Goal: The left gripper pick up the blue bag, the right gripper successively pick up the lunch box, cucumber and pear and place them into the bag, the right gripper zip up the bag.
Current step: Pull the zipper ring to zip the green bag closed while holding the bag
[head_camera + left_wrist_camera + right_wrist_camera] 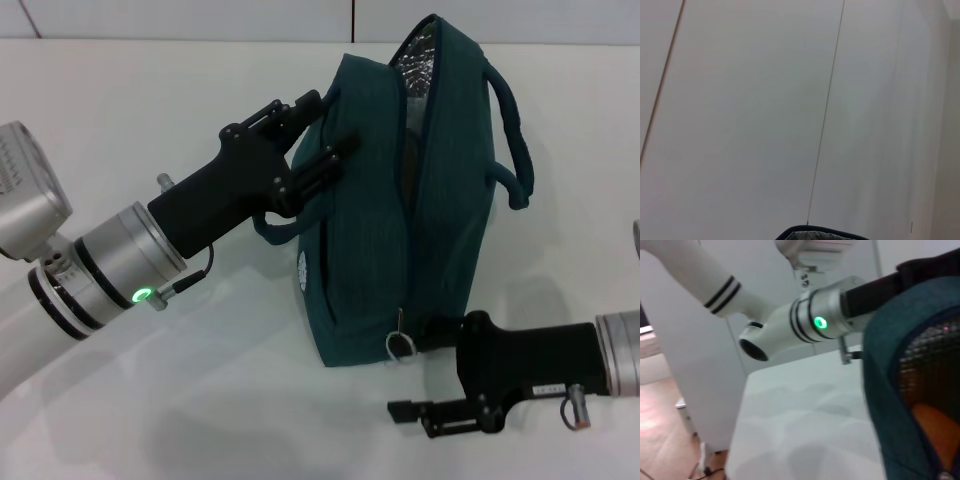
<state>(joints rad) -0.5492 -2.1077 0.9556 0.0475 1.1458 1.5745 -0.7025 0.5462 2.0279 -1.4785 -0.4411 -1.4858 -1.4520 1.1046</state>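
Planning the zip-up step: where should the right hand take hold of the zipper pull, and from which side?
Grip the metal ring of the zipper pull, which hangs free at the low near end of the blue bag. Come from the robot's right, where the right hand sits, probably pinching the ring across its flat faces.

The left claw point(315, 130) is black and jointed, on a silver cylindrical wrist with black bands, a green glowing light and a thin cable. The right claw point(410, 412) is black, its black forearm bearing a small white label.
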